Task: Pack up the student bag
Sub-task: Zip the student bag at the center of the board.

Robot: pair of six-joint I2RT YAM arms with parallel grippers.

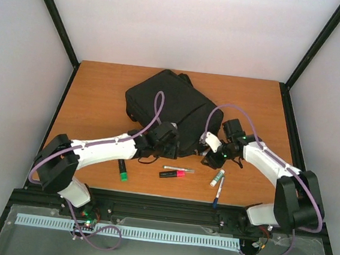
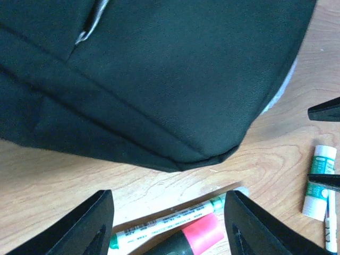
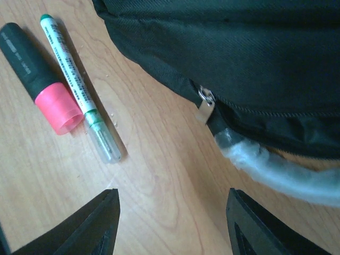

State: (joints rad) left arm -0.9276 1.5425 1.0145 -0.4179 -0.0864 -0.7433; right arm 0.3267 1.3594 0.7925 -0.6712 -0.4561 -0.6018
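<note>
The student bag (image 1: 166, 106) is a large black fabric backpack lying in the middle of the table. Its near corner fills the left wrist view (image 2: 159, 69). The right wrist view shows its edge (image 3: 239, 53), a silver zip pull (image 3: 204, 106) and the grey-silver loop handle (image 3: 276, 170). My left gripper (image 1: 161, 146) is open and empty at the bag's near edge, hovering (image 2: 170, 223) over a white pen (image 2: 175, 220) and a pink-capped highlighter (image 2: 199, 236). My right gripper (image 1: 212, 159) is open and empty (image 3: 172, 223) above bare wood beside the handle.
Loose items lie on the wood in front of the bag: a green marker (image 1: 122, 171), the pink highlighter (image 1: 173, 173), the white pen (image 1: 178, 168), a white glue stick (image 1: 216, 178) and a blue pen (image 1: 218, 192). The table's near edge is just in front of them.
</note>
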